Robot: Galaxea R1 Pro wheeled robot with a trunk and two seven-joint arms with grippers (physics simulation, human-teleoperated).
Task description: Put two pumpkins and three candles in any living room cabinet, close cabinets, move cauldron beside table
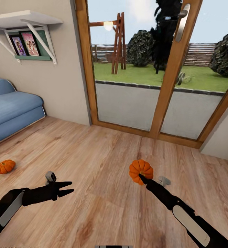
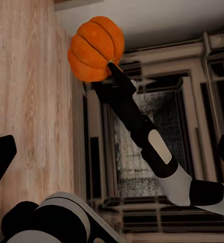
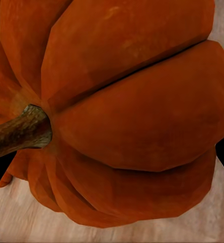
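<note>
A small round orange pumpkin (image 1: 140, 171) was held clamped at the tip of the black right gripper (image 1: 141, 177), raised above the light wooden plank floor (image 1: 103, 206). In the right wrist view, the ribbed orange fruit (image 3: 127, 111) was pressed close against the camera, its brown woody stem (image 3: 18, 132) seen at one side and dark finger edges visible at the margins. The same pumpkin (image 2: 96, 48) was seen in the left wrist view, gripped at the end of the black-and-white right arm (image 2: 162, 162).

The black left gripper (image 1: 67, 188) was held out level over the floor, its two pointed fingers (image 1: 63, 184) spread apart with nothing between them. It was kept well apart from the right gripper, on its left side.

A second small orange pumpkin (image 1: 5, 166) was left lying on the floor, beyond and to the left of the open left jaws, near the foot of a blue upholstered sofa (image 1: 10, 110).

Farther off, beyond the held pumpkin, wide wooden-framed glass patio doors (image 1: 169, 82) were seen, with a metal lever handle (image 1: 181, 22) on the central stile. Outside, a green lawn (image 1: 141, 74), dark bushes and a wooden swing frame (image 1: 118, 43) were visible. A white bracketed wall shelf (image 1: 26, 19) with picture books beneath it was mounted above the sofa.
</note>
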